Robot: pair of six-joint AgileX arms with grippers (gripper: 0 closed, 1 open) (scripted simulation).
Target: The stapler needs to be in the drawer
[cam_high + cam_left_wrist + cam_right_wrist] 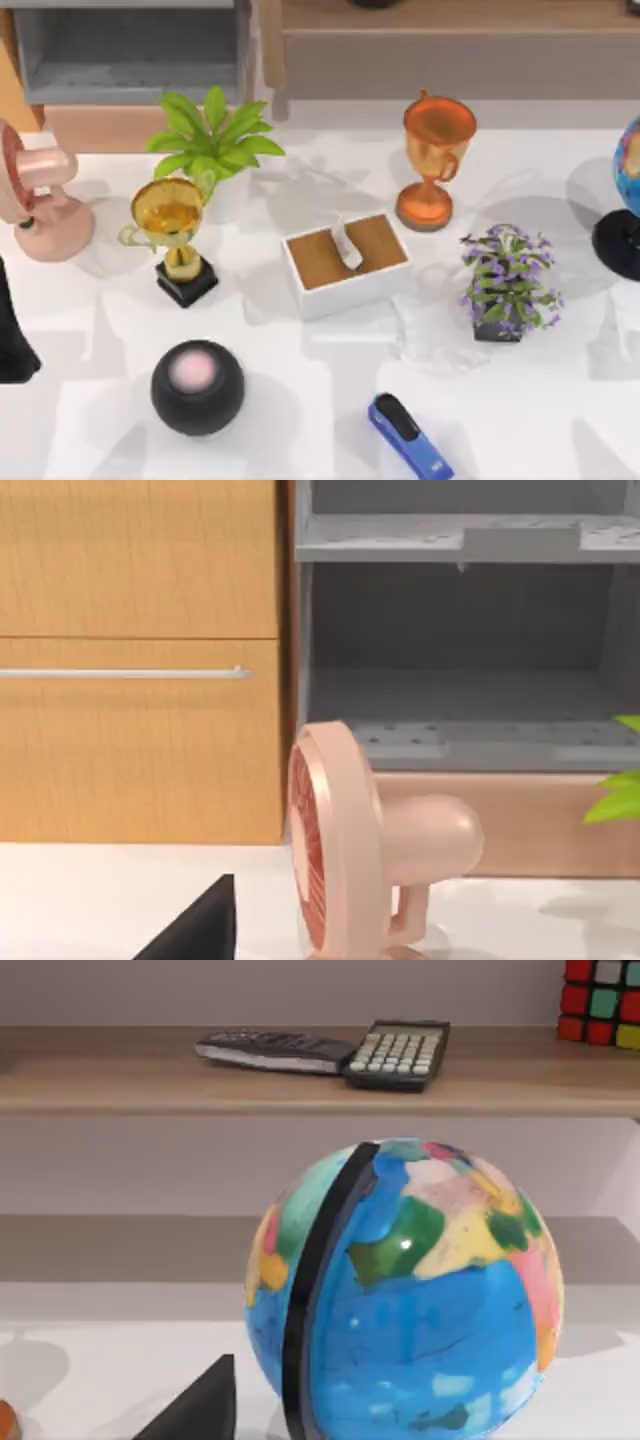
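1. The stapler lies flat on the white table near the front edge, right of centre — blue body, black top arm, set at a slant. Nothing touches it.
2. An open shelf compartment stands at the back left of the table, its grey floor bare; the left wrist view shows the same grey interior above a pale tan front, beside a shut wooden drawer with a thin metal handle.
3. Between stapler and shelf compartment stand a black ball with a pink top, a gold trophy on a black base, a green potted plant and a white tissue box.
4. A pink fan sits at the left edge (large in the left wrist view).
5. Further right are an orange trophy, a purple-flowered plant and a globe — the right wrist view faces the globe, with a calculator on a shelf behind.
6. A dark shape at the top view's left edge is probably the left arm; for both grippers I cannot tell whether the jaws are released or clenched.
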